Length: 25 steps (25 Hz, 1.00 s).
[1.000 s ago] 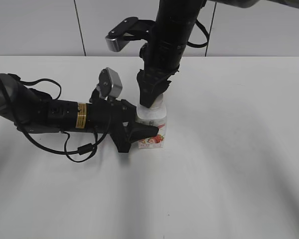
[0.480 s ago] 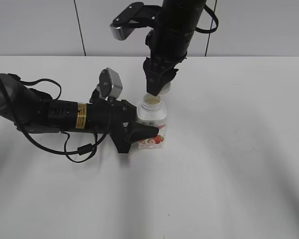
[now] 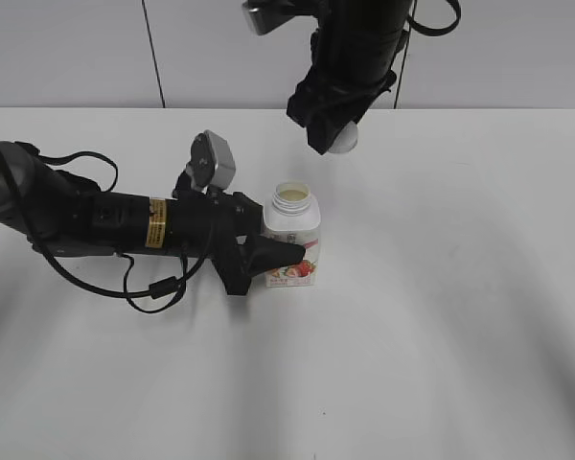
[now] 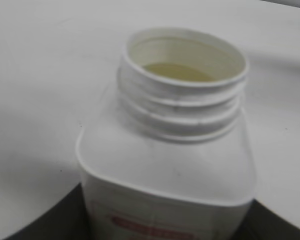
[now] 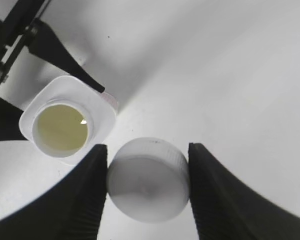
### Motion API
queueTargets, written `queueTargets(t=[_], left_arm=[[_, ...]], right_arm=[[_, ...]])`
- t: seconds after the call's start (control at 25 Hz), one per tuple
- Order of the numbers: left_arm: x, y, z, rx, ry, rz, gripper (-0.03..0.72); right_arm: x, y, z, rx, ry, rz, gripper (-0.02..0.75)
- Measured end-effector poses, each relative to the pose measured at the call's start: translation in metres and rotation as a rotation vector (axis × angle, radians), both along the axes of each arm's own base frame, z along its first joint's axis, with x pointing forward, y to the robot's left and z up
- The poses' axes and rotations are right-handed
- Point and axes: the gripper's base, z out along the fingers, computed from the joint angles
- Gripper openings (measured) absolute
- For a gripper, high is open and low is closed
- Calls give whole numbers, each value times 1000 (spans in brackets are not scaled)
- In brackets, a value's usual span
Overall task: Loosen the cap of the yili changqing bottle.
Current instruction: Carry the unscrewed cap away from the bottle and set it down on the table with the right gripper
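Small white squarish plastic bottle with strawberry label [image 3: 291, 240] stands upright on the white table [image 3: 441, 307], neck open, pale liquid inside. Left gripper [image 3: 268, 257] clamps its body. Right gripper [image 5: 147, 187], raised above and apart, pinches the round white screw cap [image 5: 148, 179].

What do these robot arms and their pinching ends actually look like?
Both arms are black tubes. The left arm wears a yellow-gold band, trails loose black cables and carries a grey camera block. Its left end effector has pointed black fingers. The right end effector has broad black ridged fingers.
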Motion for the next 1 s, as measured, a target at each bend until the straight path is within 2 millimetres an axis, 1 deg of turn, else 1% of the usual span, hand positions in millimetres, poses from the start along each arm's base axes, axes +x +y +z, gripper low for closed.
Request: queueTargets(t=[0.08,0.16,0.24,0.32,0.4,0.64,0.8,0.92,1.0], left_arm=[[0,0,0,1,0,-1,377],[0,0,0,1,0,-1,377],[0,0,0,1,0,-2,377],[0,0,0,1,0,-2,377],[0,0,0,1,0,-3,377],[0,0,0,1,0,-2,377],[1,0,0,1,1,9,377],[1,0,0,3,2,19,377],[1,0,0,3,2,20,377]], right_arm=[[6,-10,0,20,15,-110,389],[14,-25,-1,48,38,-214,389],[21,-48,-6,79,86,-308,387],[23,-70,-15,109,139,-386,386],[25,-93,-23,133,146,-467,386],[12,-147,-53,124,204,-628,386],[2,-182,-68,133,190,-728,386],[-3,-203,-81,139,174,-791,386],[-7,-213,-93,146,157,-830,386]])
